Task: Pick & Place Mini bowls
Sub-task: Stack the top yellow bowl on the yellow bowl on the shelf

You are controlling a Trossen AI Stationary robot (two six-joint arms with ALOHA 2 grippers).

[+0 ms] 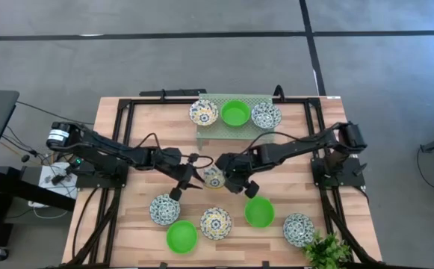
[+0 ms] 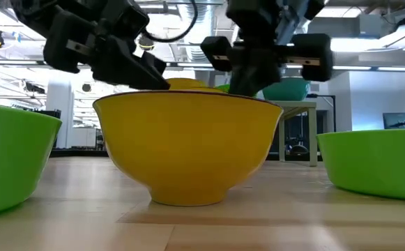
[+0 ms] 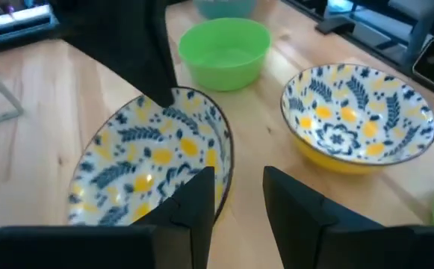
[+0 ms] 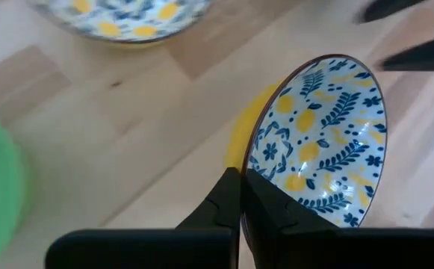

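A patterned mini bowl (image 1: 214, 178), white with blue leaves and yellow dots inside and yellow outside, hangs tilted between the two arms above the table's middle. My right gripper (image 4: 241, 179) is shut on it. My left gripper (image 3: 239, 179) is open at the bowl's (image 3: 149, 161) opposite side, with one finger over the inside and the other outside the rim. In the low view both grippers hover above a yellow bowl (image 2: 188, 146) that stands on its foot on the table. My right gripper pinches the bowl's rim (image 4: 255, 149), one finger inside the bowl and one outside. The bowl (image 4: 321, 142) is lifted clear of the table and tipped on edge. My left gripper straddles the opposite rim (image 3: 226, 168); whether its fingers touch it I cannot tell.
A green-topped stand at the far edge carries two patterned bowls (image 1: 203, 113) (image 1: 266, 116) and a green one (image 1: 235, 113). Near the front stand patterned bowls (image 1: 164, 209) (image 1: 216, 223) (image 1: 298, 229) and green bowls (image 1: 181, 236) (image 1: 259, 211). A leafy plant (image 1: 325, 250) sits in the near right corner.
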